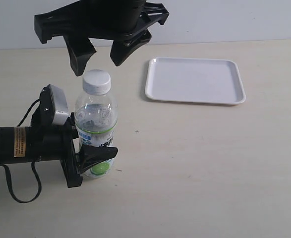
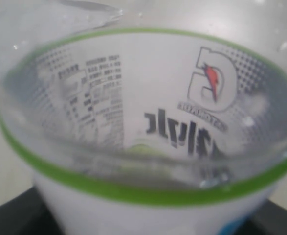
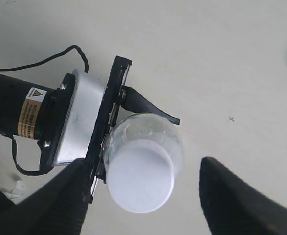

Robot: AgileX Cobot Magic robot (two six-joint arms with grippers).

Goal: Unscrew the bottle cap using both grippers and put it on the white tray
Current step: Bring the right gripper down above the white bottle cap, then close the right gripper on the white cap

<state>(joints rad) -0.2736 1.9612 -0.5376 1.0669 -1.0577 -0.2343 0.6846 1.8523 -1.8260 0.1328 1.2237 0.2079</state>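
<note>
Left gripper (image 1: 96, 144) comes in sideways, low over the table (image 1: 209, 163), and is clamped on the bottle (image 1: 95, 116) around the lower part of its label (image 1: 104, 139). One finger wraps the near side; the other is hidden behind the bottle. The low grip looks deliberate: it anchors the body against twist and leaves the neck and top free for the other arm. The left wrist view shows nothing but bottle (image 2: 143, 122), with clear wall and green band right at the lens, which fits a tight hold. The bottle stands upright on the table, left of centre and well apart from the white tray (image 1: 195, 99), which sits empty at the far right. The bottle cap (image 1: 96, 82) is on the neck, not yet loosened as far as I can judge. Right gripper (image 1: 99, 64) hangs directly above the cap with jaws spread wider than it, holding nothing and touching nothing. In the right wrist view the cap (image 3: 139, 180) sits between the two dark fingers (image 3: 55, 205), slightly nearer one side. That is pre-grasp alignment: straddle the cap from the top so the wrist axis lines up with the thread. The next move calls for a straight descent, closing on the ribbed side, then rotation. Risk: an off-centre close tips the bottle in the clamp.
</note>
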